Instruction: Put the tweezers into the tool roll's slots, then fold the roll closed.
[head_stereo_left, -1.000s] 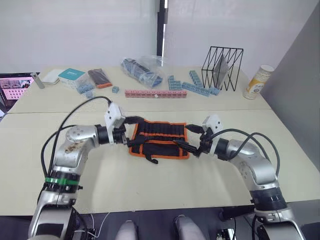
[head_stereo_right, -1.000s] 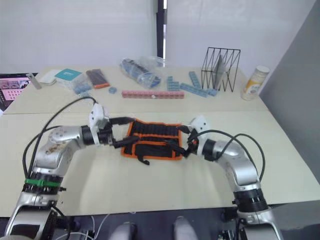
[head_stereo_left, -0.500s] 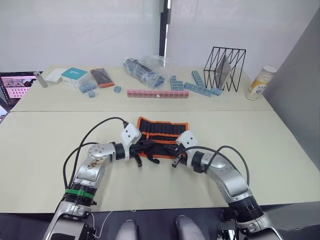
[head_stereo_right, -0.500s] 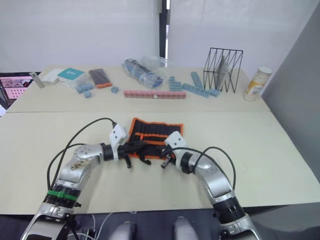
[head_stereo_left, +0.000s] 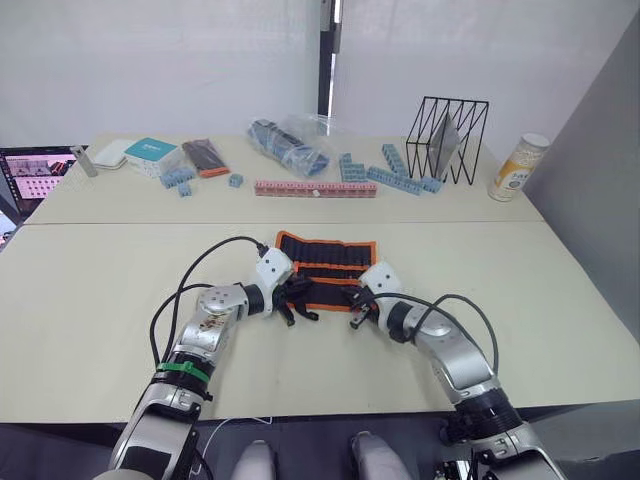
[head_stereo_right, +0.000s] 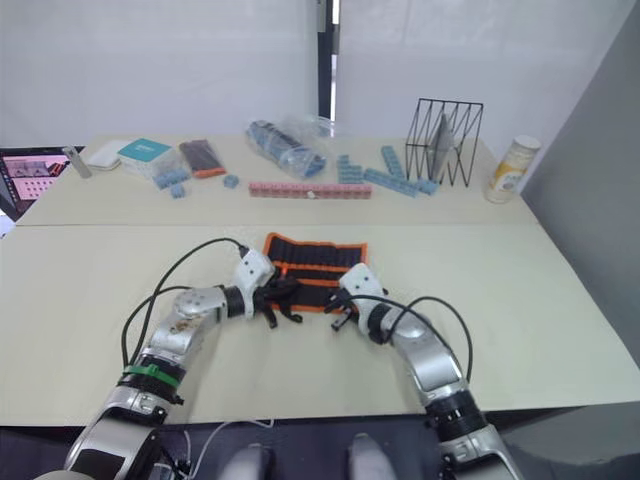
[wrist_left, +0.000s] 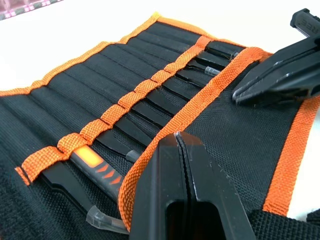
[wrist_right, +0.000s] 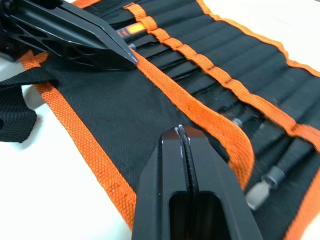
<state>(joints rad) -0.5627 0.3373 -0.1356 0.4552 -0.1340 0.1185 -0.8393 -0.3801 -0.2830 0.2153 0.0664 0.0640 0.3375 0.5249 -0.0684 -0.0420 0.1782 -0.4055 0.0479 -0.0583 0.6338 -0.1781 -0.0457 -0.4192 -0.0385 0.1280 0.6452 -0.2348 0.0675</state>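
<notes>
Folding underway: left gripper (wrist_left: 181, 142) and right gripper (wrist_right: 181, 134) both clenched on tool roll (head_stereo_left: 335, 262) flap (tweezers (wrist_left: 150, 107) slotted), lower centre; next, lift flap over.

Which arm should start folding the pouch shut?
Probably the right. Its shut pincer sits on the tool roll's near flap toward the end away from the strap, so it could fold that end over. The left pincer, also shut, is beside the strap.

Head pair overlooks the table (head_stereo_left: 90, 300); wrist cameras closely share the tool roll (wrist_left: 100, 90).
</notes>
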